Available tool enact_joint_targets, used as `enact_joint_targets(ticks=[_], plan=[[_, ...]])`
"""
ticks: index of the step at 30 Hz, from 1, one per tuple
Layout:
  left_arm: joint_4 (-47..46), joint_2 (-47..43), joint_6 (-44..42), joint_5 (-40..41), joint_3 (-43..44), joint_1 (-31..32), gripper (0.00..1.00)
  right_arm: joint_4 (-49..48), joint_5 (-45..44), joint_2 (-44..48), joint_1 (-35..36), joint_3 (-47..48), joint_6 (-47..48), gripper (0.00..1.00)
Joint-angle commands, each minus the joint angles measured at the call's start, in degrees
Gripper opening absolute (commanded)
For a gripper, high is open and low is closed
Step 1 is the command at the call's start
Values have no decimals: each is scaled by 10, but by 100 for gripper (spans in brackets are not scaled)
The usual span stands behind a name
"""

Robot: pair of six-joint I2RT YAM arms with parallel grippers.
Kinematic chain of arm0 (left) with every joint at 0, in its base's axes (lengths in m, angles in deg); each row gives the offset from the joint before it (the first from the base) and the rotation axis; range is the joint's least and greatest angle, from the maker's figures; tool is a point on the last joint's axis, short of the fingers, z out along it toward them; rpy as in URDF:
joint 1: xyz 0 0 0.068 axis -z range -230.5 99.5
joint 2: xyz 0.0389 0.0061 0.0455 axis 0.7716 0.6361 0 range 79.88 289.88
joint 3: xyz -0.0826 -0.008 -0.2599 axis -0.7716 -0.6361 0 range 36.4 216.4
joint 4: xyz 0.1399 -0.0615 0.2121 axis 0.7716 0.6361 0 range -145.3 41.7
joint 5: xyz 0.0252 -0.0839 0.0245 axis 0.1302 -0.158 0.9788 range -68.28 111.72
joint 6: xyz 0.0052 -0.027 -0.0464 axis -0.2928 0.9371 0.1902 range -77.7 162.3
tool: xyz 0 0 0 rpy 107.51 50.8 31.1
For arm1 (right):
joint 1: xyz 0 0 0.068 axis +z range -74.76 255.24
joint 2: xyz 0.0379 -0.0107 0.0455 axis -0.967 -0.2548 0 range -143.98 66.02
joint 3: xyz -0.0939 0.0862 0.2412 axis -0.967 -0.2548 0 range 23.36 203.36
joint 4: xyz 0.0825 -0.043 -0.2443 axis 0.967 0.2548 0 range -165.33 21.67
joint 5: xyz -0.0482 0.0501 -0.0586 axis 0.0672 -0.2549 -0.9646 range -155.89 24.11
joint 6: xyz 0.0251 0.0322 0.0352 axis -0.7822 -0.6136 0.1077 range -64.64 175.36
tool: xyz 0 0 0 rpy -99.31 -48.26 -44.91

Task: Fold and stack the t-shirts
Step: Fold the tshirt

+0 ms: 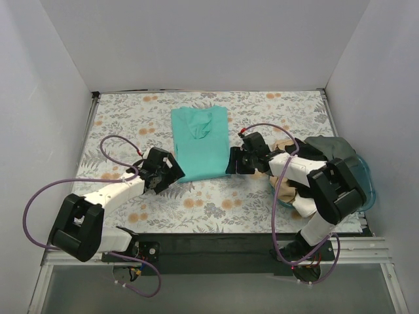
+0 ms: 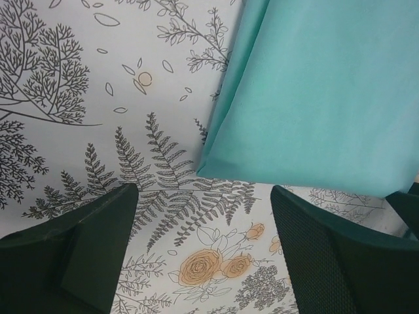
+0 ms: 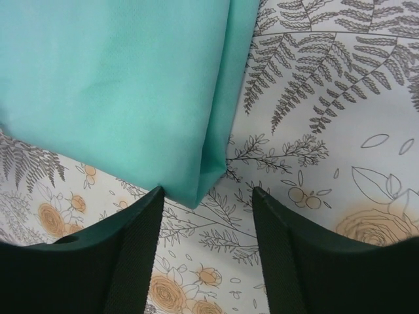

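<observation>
Now, the teal shirt (image 1: pixel 199 144) lies folded into a long panel on the bench (image 1: pixel 124 121). Left jaws are spread wide and empty, just short of its near left corner. Right jaws gape too, holding nothing, with the near right corner poking between their tips. A beige shirt (image 1: pixel 283 145) and a dark shirt (image 1: pixel 335 146) are heaped in the tub (image 1: pixel 365 175).

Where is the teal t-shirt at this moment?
In the top view, the teal t-shirt lies folded on the floral table, centre and slightly toward the far edge. The left gripper and right gripper, both open, flank its near corners.
</observation>
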Motion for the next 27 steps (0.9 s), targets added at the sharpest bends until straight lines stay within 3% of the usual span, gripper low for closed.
enact_joint_targets(ticks=[1,6,7,10,15,18,19,21,27], plan=[[-16,-8,12,-7,-12,2,81,-54,10,-15,4,2,-22,61],[-30,28,12,-2,-15,2,64,-56,11,-34,6,-3,-26,52],[-31,33,12,-5,-15,2,62,-56,10,-38,6,-2,-26,42],[-42,52,11,-13,-11,2,57,-57,18,-50,6,-5,-27,24],[-53,75,6,-20,-9,2,46,-59,18,-59,11,-18,-27,19],[-60,86,5,-33,-11,3,28,-61,17,-59,10,-24,-30,15],[-61,87,5,-33,-12,3,14,-61,18,-59,11,-25,-30,13],[-60,88,5,-34,-15,4,2,-62,17,-57,13,-28,-30,9],[-64,73,-2,-37,-27,9,0,-65,19,-43,21,-44,-25,1]])
